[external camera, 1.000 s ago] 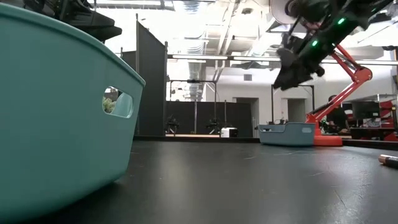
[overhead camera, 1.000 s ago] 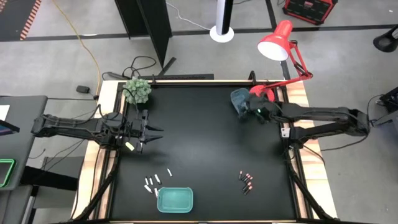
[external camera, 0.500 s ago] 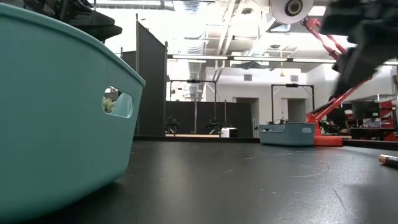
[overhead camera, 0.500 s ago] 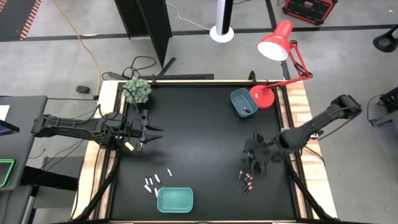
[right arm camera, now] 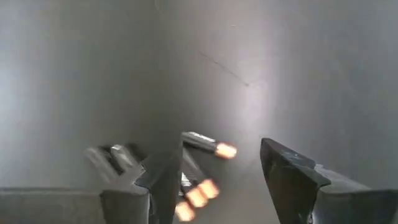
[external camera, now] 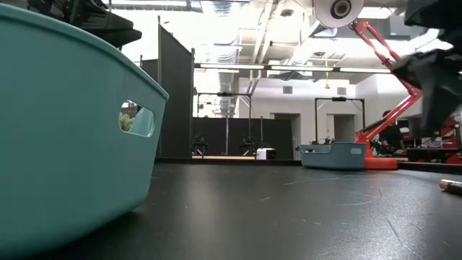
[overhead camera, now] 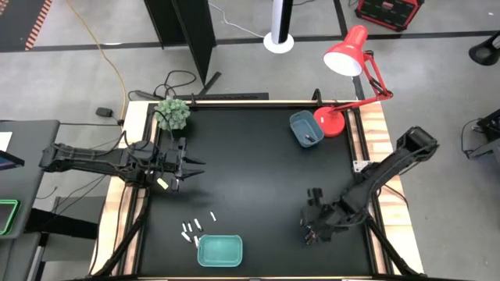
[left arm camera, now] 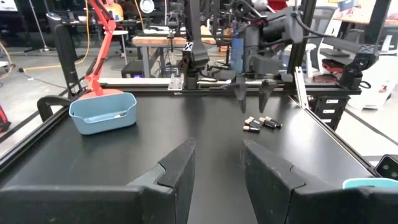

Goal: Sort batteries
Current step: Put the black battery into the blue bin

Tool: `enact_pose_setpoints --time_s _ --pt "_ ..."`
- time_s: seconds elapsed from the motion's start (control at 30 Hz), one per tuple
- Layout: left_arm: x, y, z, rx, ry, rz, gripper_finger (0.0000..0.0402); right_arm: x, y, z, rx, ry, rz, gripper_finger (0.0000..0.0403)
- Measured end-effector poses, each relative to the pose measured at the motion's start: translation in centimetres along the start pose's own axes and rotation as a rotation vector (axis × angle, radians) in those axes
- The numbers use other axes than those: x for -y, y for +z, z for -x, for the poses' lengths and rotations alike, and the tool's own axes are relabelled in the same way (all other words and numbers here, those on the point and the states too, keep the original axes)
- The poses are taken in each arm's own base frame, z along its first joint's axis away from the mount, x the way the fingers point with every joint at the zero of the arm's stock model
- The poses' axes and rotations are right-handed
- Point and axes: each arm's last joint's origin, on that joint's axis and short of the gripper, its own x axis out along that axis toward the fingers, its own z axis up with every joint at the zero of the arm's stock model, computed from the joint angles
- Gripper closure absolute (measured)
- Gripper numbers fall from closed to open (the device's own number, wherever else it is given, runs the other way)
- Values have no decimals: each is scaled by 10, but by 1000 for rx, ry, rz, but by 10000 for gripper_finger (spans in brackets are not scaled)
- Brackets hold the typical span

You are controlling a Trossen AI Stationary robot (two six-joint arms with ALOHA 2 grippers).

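Observation:
A cluster of dark batteries with reddish bands (overhead camera: 311,228) lies flat on the black table near the right front; in the right wrist view their tips glow orange (right arm camera: 205,186). My right gripper (overhead camera: 311,222) hangs open just above them, pointing steeply down (left arm camera: 252,94), with its left finger over the cluster and nothing between its fingers. Several whitish batteries (overhead camera: 195,227) lie flat beside the teal tray (overhead camera: 219,250). My left gripper (overhead camera: 187,164) waits open and level at the table's left edge (left arm camera: 217,168).
A blue tray (overhead camera: 305,128) stands at the far right beside a red desk lamp (overhead camera: 348,51). A small green plant (overhead camera: 173,114) sits at the far left corner. One battery (external camera: 451,185) shows at the low view's right edge. The table's middle (overhead camera: 250,172) is bare black surface.
My right gripper has swung from over the blue tray toward the table's near edge, sunk lower and tipped to point steeply down, ending over the dark batteries. The batteries and both trays have stayed in place.

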Motion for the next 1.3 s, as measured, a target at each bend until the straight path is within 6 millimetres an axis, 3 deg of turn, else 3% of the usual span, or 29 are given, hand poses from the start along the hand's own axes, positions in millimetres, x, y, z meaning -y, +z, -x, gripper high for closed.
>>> enact_pose_setpoints --time_s 0.3,0.67,1.07,1.3 --pt "0 0 0 0 0 3 276 -1 27 -11 -228 -39 349 175" --pt "0 0 0 -1 3 14 276 -9 33 -41 -433 47 648 195" --pt "0 0 0 -2 3 14 276 -20 37 -67 -478 58 730 224" --pt "0 -1 0 -5 2 14 276 -20 36 -69 -476 54 688 280"
